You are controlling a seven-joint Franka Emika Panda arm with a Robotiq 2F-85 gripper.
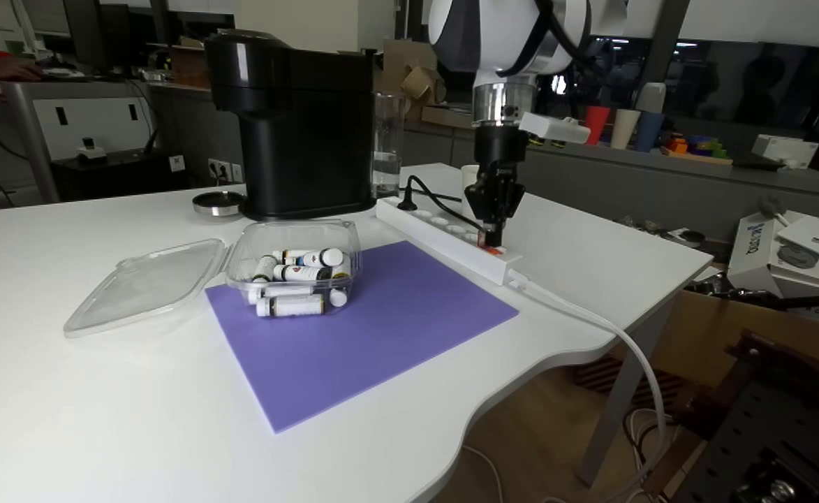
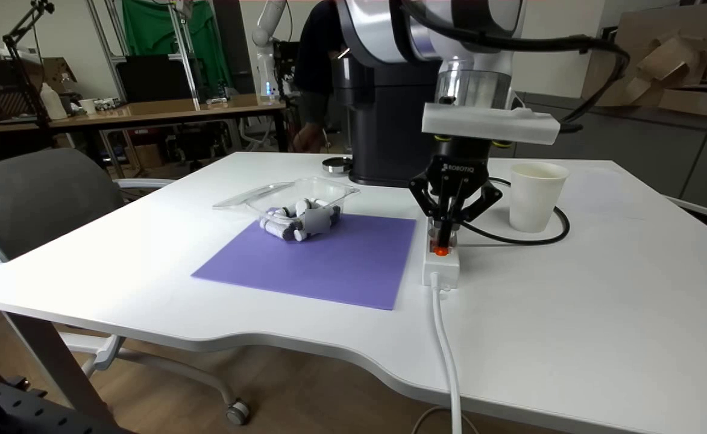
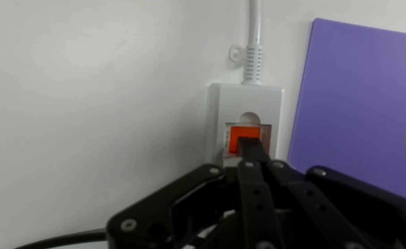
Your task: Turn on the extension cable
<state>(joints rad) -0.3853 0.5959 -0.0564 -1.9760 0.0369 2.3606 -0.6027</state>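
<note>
Here's the gripper (image 2: 443,236), fingers (image 3: 252,149) together, pointing straight down — tips right on the red switch (image 3: 245,131) near one end of the strip (image 1: 437,241) (pressed in or not, I can't say)! The strip lies on the table (image 1: 102,391), just beside the purple mat (image 1: 381,342); its white cord (image 2: 445,343) runs from that end over the edge, the black plug (image 1: 407,201) sits at the opposite end. Partly on the mat — a clear tub (image 1: 290,236), holding white tubes (image 1: 292,305).

Both exterior views look across the table (image 1: 137,398) — the wrist view down, close, onto the extension cable (image 3: 235,103).
</note>
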